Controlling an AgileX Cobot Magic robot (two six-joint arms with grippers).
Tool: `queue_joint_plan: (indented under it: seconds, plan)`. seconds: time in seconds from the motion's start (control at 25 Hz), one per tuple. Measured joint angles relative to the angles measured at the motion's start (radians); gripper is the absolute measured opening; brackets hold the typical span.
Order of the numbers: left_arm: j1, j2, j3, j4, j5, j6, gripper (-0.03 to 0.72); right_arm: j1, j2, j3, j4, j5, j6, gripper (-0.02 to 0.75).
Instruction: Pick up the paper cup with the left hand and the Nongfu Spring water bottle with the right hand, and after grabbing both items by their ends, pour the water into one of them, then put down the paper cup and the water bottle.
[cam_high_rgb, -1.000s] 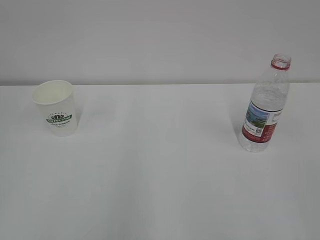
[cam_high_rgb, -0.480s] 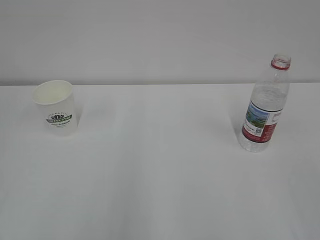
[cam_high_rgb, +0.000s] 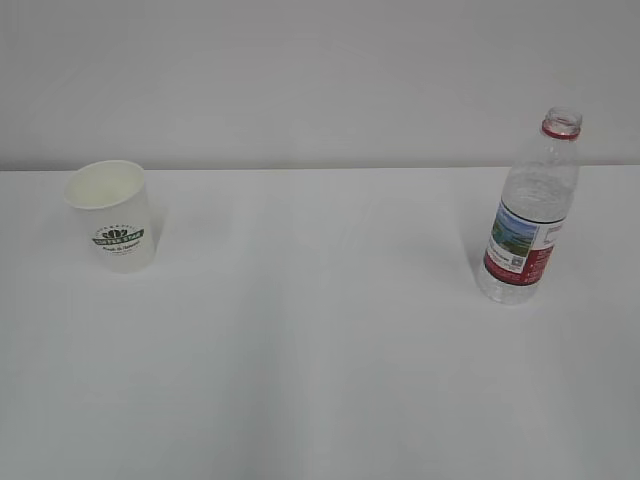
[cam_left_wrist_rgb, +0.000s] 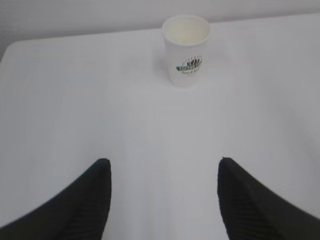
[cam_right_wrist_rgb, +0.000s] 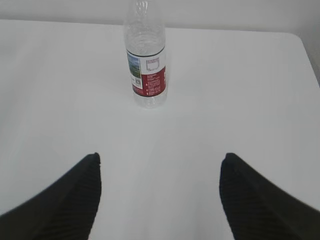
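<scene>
On the white table the paper cup stands upright at the far left, well apart from the water bottle, which stands upright at the far right with its long axis vertical and its mouth uncapped. The left hand, fingers spread wide and holding nothing, has the cup straight ahead and slightly right of its centre line. The right hand, equally wide and empty, has the bottle ahead and slightly left, so each arm is nearer its own item.
</scene>
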Motion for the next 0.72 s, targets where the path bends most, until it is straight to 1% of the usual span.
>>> queue_joint_plan:
  seconds: [0.32,0.48,0.72]
  plan:
    - [0.0,0.076,-0.009,0.0,-0.164,0.0,0.485,0.0,0.1,0.0,0.004,-0.158,0.0,0.555]
    - [0.0,0.117,-0.009,0.0,-0.277,0.0,0.484,0.0,0.144,0.0,0.004,-0.238,0.0,0.555]
    - [0.0,0.21,-0.009,0.002,-0.409,0.0,0.484,0.0,0.216,0.0,0.004,-0.348,0.0,0.555]
